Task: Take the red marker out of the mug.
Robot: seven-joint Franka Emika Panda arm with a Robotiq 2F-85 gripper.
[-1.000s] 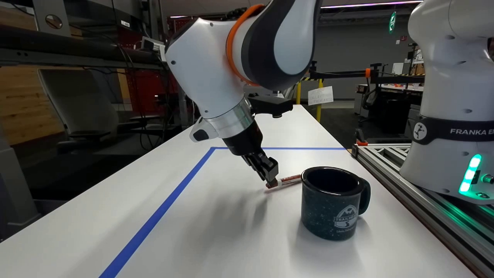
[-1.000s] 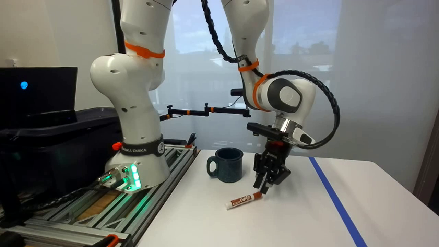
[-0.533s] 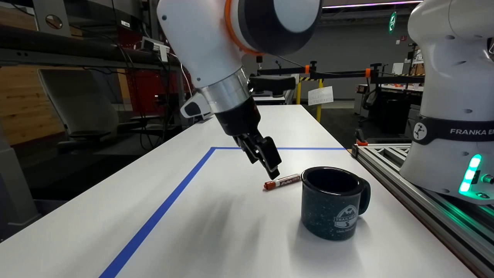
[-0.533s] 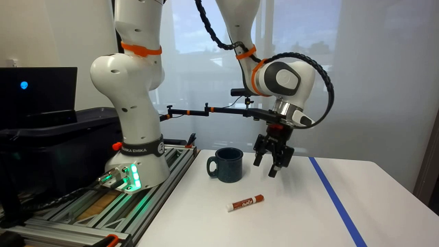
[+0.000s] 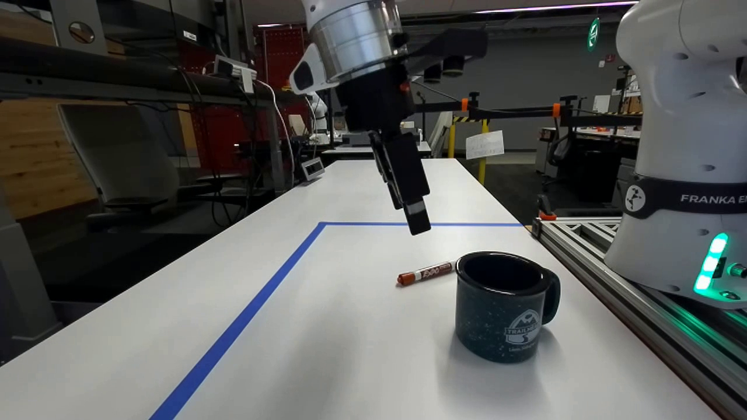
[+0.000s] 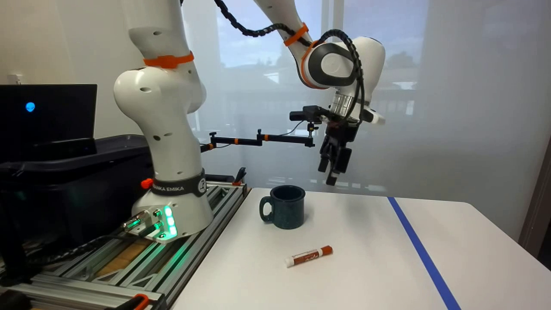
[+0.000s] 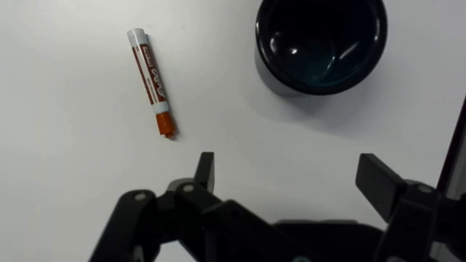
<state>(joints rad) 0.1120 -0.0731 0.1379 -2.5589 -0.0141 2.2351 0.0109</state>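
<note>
The red marker (image 7: 150, 78), with a white barrel end and an orange-red cap, lies flat on the white table, outside the mug. It shows in both exterior views, as the marker (image 5: 429, 273) and the marker (image 6: 309, 256). The dark speckled mug (image 5: 496, 321) stands upright beside it, handle toward the robot base. In the wrist view no object shows inside the mug (image 7: 320, 89). My gripper (image 7: 285, 167) is open with nothing between its fingers (image 7: 378, 182). In an exterior view the gripper (image 6: 327, 176) hangs well above the table, apart from both marker and mug.
Blue tape (image 5: 245, 318) marks lines on the table (image 5: 362, 361). The robot base (image 6: 178, 206) sits on a metal rail frame (image 5: 630, 297) along the table's edge. A camera bar (image 6: 284, 138) reaches out behind the mug.
My gripper was at the marker's cap end a second ago. It has opened and risen away, leaving the marker lying on the table. The mug has not moved.
</note>
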